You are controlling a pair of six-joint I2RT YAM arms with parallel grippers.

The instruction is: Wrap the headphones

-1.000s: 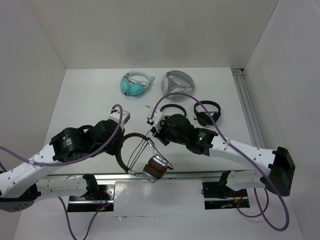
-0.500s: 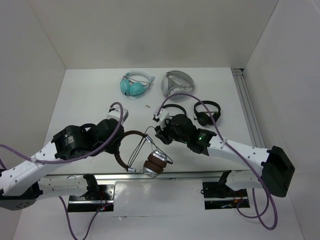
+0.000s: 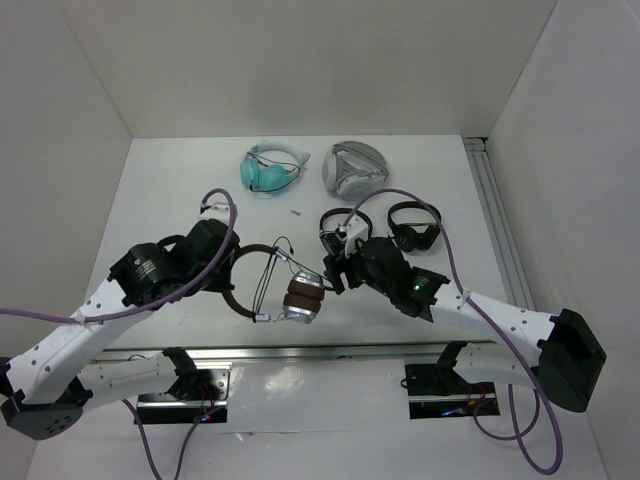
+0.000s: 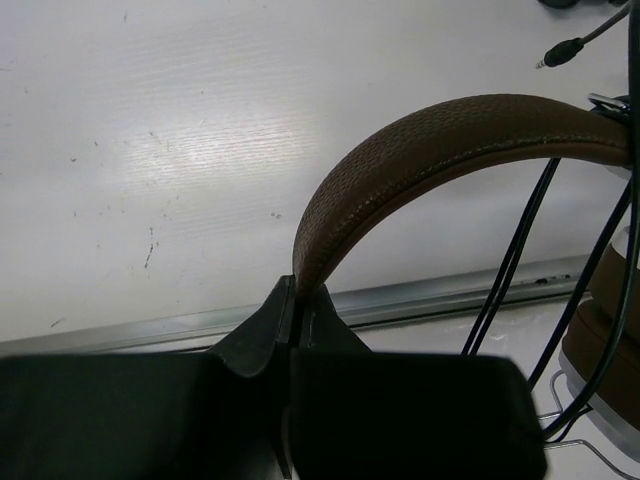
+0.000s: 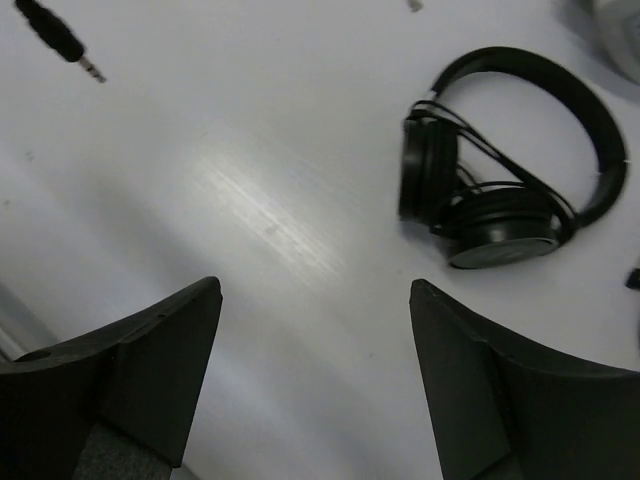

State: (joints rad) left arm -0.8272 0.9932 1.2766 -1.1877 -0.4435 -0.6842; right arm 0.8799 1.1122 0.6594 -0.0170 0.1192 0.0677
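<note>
On the glossy white worktop (image 5: 250, 200) | your left tool (image 4: 295, 300) clamps the headphones (image 4: 440, 140) by their pebbled brown arc | your right tool (image 5: 312, 300) gapes wide.

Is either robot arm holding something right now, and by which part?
The left gripper is clamped on the headphones by their brown headband. The right gripper is open and holds nothing.

The tabletop (image 3: 160, 200) carries five pairs of headphones in total. One is the brown headphones (image 3: 300, 298) with silver cups, one is a teal pair (image 3: 270, 170) and one is a grey pair (image 3: 352, 166). Two are small and black: the near black pair (image 3: 333, 214) and the far black pair (image 3: 413, 226). There is one black plug (image 4: 565, 50) and one tiny pale piece (image 3: 296, 212). The arms are two, the left arm (image 3: 100, 310) and the right arm (image 3: 500, 310). The grippers are also two, the left gripper (image 4: 297, 295) and the right gripper (image 5: 312, 290).
</note>
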